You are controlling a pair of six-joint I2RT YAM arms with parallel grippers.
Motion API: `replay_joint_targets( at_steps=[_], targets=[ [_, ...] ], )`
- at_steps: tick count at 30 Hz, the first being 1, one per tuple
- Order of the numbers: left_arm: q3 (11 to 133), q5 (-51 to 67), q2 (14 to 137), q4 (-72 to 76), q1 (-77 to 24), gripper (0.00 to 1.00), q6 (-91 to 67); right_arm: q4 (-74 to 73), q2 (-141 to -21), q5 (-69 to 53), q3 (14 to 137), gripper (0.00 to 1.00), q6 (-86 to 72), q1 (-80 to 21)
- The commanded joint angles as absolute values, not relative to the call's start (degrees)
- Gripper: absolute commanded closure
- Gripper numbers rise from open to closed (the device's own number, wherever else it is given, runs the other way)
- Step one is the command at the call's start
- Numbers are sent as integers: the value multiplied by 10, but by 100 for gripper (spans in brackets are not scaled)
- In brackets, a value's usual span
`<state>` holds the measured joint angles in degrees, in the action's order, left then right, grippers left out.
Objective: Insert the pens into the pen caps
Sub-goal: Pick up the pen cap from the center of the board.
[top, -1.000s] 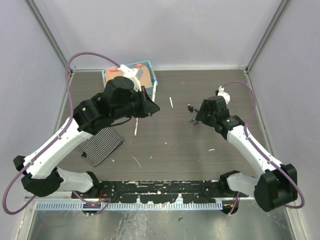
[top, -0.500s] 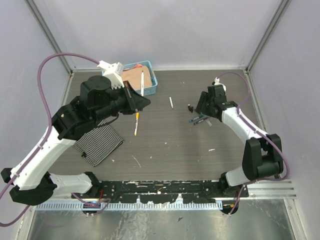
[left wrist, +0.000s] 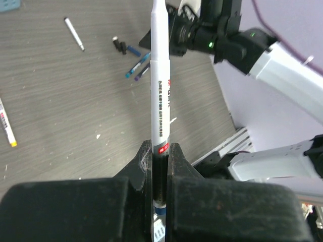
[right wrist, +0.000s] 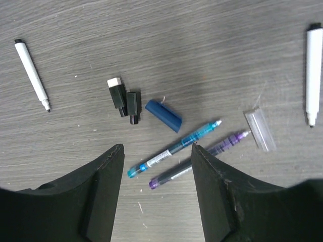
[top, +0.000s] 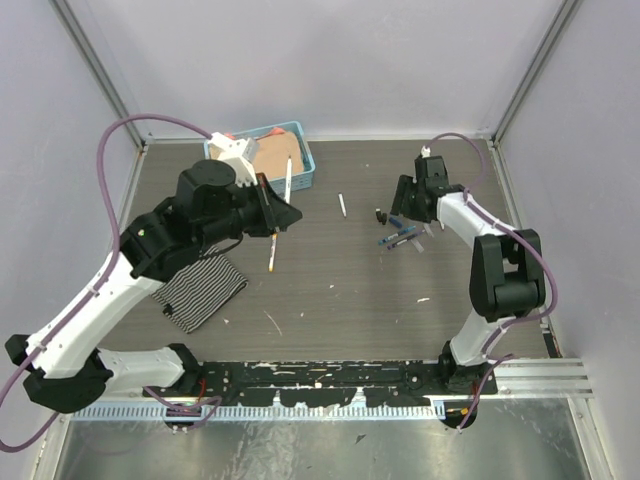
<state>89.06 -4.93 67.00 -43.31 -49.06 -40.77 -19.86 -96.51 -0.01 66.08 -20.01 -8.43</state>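
Going left to right: striped cloth [top: 200,285] is lying at the left edge, out of my way. Left gripper [left wrist: 160,151] is hanging above the table [top: 330,290], fingers clamping the lower barrel of a white pen [left wrist: 160,91], tip pointing up and towards the back edge. Blue basket [top: 310,165] is sitting against the back edge just behind it, so I'm judging little room there for swinging. Yellow-tipped pen [top: 272,250] is lying loose just below the gripper, and a short white pen [top: 342,205] is lying alone mid-table. Right of that is the cluster: two black caps [right wrist: 123,98] touching each other, blue cap [right wrist: 163,115] just beside them, teal pen [right wrist: 174,147] and purple pen [right wrist: 199,159] lying side by side, clear cap [right wrist: 260,130] near the purple tip. Right gripper [right wrist: 156,151] is hovering over that cluster, fingers apart and holding nothing. I'm not seeing any pen seated in a cap, so I'm reading the task as barely started: one pen in hand, all the capping left. Bare table is running between the two arms; right arm is working close to the back edge and the right wall [top: 580,200].
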Motion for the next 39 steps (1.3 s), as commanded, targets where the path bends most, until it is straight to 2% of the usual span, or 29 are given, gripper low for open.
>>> replay_joint_targets(
  at_steps=[1, 18, 39],
  targets=[
    [856, -38, 672, -438, -488, 100, -386, -211, -1004, -36, 718, 40, -147, -81],
    [806, -63, 683, -444, -487, 100, -342, -271, -1101, -43, 808, 47, -82, -83],
    [797, -44, 709, -437, -480, 100, -338, -300, -1146, -15, 837, 55, -65, -94]
  ],
)
